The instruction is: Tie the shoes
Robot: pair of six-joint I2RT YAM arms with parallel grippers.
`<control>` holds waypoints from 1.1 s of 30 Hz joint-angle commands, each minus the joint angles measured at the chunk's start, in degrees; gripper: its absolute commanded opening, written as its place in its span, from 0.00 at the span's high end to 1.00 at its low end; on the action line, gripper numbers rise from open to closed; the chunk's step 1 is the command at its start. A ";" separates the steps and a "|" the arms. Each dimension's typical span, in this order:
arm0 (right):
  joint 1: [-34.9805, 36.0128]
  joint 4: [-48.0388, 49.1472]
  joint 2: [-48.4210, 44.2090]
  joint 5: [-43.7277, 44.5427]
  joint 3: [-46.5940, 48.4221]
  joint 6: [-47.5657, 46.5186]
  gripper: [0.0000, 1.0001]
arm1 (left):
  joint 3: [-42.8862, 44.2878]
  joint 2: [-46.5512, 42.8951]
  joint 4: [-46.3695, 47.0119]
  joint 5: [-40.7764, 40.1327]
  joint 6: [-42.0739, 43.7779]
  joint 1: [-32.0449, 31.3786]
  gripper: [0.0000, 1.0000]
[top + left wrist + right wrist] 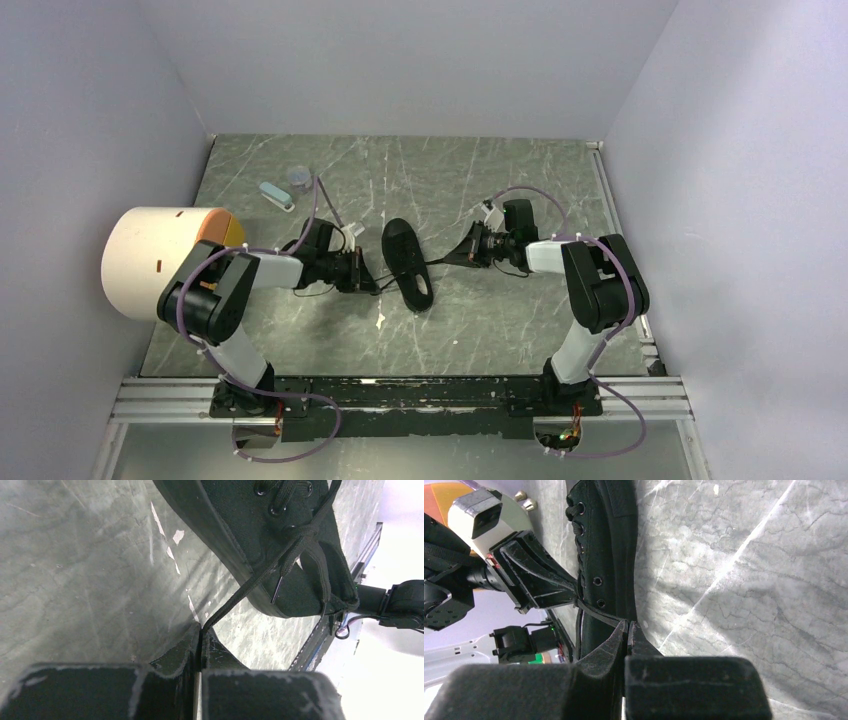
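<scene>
Marbled table [500,180]; laces [235,599] perhaps between jaws

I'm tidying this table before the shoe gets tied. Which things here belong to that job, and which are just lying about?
Part of the job:
shoe
laces, one strand pinched in each arm's shut jaws

Just lying about, all left of the shoe:
big white cylinder
small pale-blue piece
small grey round piece
</scene>
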 commanded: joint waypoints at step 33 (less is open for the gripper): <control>-0.41 -57.40 -42.08 38.93 43.40 -17.44 0.00 | 45.80 -43.24 -41.41 -32.40 7.47 0.34 0.03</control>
